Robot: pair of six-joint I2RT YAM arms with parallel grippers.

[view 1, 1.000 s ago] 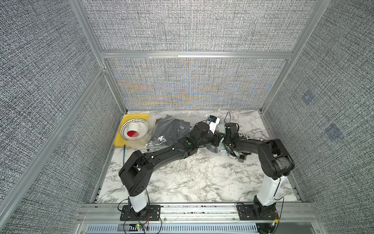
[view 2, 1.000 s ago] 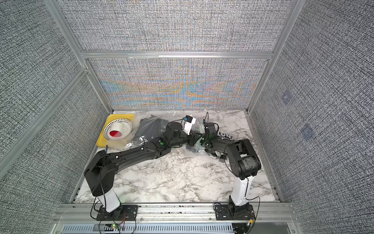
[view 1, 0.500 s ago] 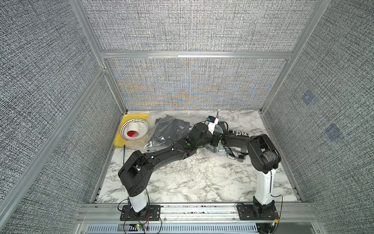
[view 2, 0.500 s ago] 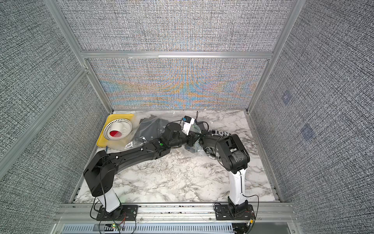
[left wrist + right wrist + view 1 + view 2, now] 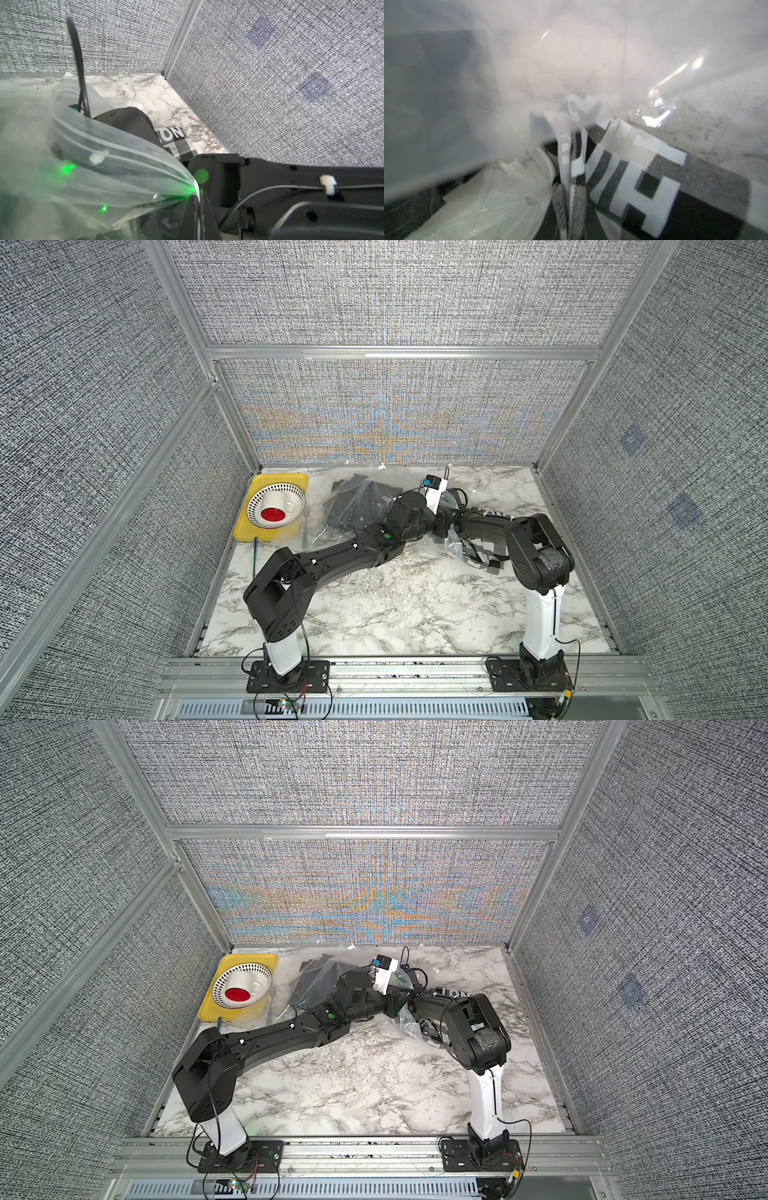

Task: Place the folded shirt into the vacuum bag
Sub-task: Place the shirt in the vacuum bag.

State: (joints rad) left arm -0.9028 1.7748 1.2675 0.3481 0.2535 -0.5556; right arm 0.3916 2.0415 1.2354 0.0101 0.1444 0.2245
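Observation:
The vacuum bag [image 5: 353,506] lies crinkled at the back middle of the table, with dark grey cloth showing through it. My left gripper [image 5: 197,207] is shut on the bag's zip edge [image 5: 124,149] and holds it lifted. The folded shirt [image 5: 643,187], black, grey and white check with white letters, lies under my right forearm [image 5: 486,524]. Its lettered corner [image 5: 453,993] shows in a top view. In the right wrist view my right gripper [image 5: 571,207] is shut on a raised fold of the shirt, with clear film draped over it. Both grippers line up beside the left wrist [image 5: 409,514] in the top views, the left well above the right.
A yellow tray [image 5: 249,533] holding a white perforated bowl [image 5: 276,506] with a red disc stands at the back left. A thin blue stick [image 5: 254,556] lies in front of it. Grey fabric walls close in three sides.
My right arm swung left and forward toward the bag mouth, and its gripper went from wide open to shut on the shirt. The left arm kept its hold.

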